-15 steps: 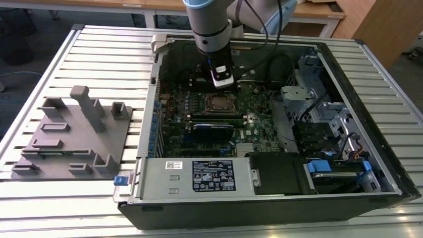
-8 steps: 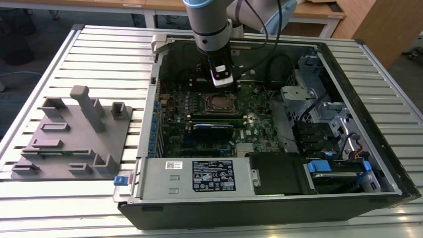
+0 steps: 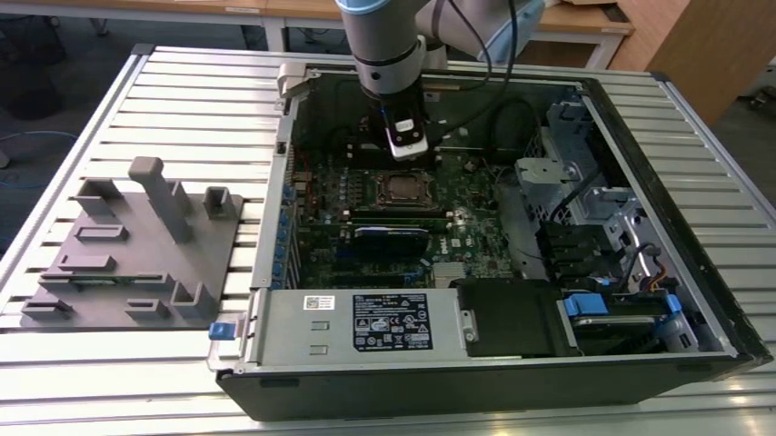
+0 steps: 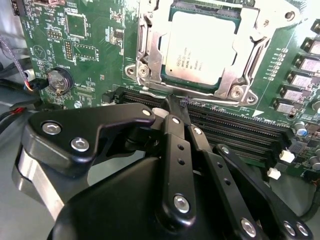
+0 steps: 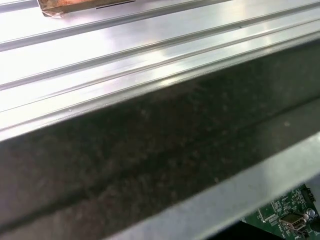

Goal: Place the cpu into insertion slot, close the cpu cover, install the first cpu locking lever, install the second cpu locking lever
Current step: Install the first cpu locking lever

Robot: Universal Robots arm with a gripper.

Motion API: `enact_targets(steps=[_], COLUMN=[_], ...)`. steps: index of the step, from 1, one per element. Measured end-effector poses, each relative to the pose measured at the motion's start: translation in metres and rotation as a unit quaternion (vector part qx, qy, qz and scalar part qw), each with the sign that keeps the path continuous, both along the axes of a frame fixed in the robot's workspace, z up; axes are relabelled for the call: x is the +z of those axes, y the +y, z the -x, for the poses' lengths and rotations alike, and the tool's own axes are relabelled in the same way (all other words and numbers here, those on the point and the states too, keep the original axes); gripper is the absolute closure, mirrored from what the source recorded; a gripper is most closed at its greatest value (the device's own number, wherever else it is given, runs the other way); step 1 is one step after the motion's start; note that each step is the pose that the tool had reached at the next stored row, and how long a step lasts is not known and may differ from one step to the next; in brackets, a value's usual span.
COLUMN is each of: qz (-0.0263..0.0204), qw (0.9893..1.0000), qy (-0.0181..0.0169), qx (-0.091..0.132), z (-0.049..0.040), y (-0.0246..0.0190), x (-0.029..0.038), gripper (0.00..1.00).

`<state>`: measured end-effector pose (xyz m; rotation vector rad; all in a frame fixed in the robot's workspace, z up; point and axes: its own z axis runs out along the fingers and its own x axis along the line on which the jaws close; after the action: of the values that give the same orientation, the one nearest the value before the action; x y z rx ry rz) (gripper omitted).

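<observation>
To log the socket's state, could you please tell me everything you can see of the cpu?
The cpu is a flat square chip with a dull silver-grey metal top bearing small print. It lies level on the green board, inside the window of the silvery cover, which lies down around its edges. The shut gripper sits just off the cover's edge, not touching the chip.
</observation>
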<state>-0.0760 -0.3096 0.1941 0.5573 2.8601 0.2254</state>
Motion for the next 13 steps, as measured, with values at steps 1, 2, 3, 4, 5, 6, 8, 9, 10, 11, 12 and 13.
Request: enact_targets(steps=[1, 2, 3, 4, 5, 6, 8, 9, 10, 11, 12, 13], qz=[0.0012, 0.0021, 0.0025, 0.0028, 0.003, 0.0032, 0.0033, 0.0032, 0.0032, 0.0033, 0.0034, 0.0034], qw=[1.0, 1.0, 1.0, 1.0, 1.0, 1.0, 1.0, 1.0, 1.0, 1.0, 1.0, 1.0], qy=[-0.0003, -0.0006, -0.0008, -0.001, -0.0012, -0.0013, -0.0014, -0.0015, -0.0016, -0.0018, -0.002, -0.0021], qx=[0.0, 0.0, 0.0, 0.0, 0.0, -0.001, 0.0, 0.0, -0.001, -0.001, -0.001, -0.001], z=[0.0, 0.0, 0.0, 0.0, 0.0, 0.0, 0.0, 0.0, 0.0, 0.0, 0.0, 0.0], y=[0.0, 0.0, -0.0001, 0.0, 0.0, 0.0, 0.0001, 0.0001, 0.0001, 0.0001, 0.0001, 0.0002], x=[-0.0002, -0.0004, -0.0006, -0.0008, -0.0011, -0.0013, -0.0014, -0.0015, -0.0015, -0.0015, -0.0014, -0.001], gripper=[0.9, 0.9, 0.9, 0.9, 0.9, 0.9, 0.9, 0.9, 0.9, 0.9, 0.9, 0.9])
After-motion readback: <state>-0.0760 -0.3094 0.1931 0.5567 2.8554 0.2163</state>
